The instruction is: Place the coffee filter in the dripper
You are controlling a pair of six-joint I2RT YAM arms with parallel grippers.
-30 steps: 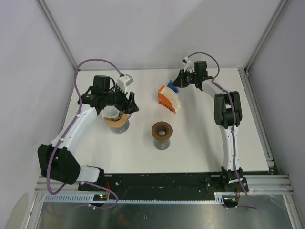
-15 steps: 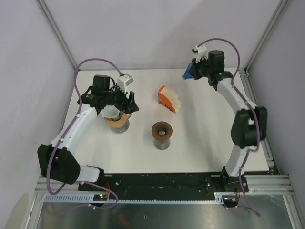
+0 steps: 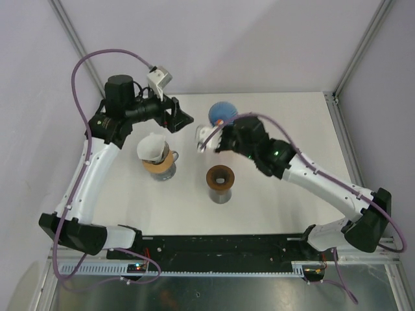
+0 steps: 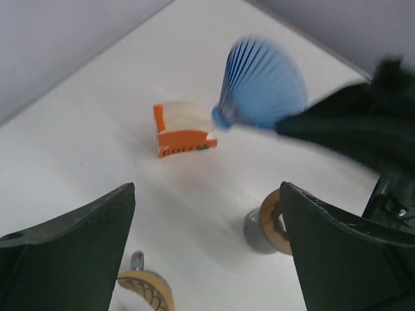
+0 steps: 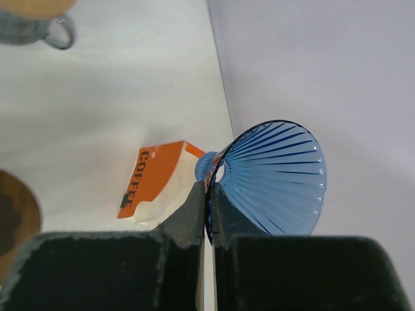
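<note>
The right gripper (image 5: 209,196) has its jaws pinched shut on the one blue dripper (image 5: 275,175). The left gripper (image 3: 179,118) hangs with jaws wide and empty. One white filter (image 3: 153,148) sits in the left stand (image 3: 163,170), apart from a second stand (image 3: 220,182) and one orange box (image 4: 182,129).

Blue ribbed dripper (image 5: 279,178), orange-white box (image 5: 152,188)

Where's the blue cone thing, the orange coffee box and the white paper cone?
blue dripper (image 5: 275,178): right wrist view, on its ribbed inside wall.
orange coffee box (image 4: 185,142): left wrist view, on its orange front face.
white paper filter (image 3: 152,148): top view, on its paper side.
</note>
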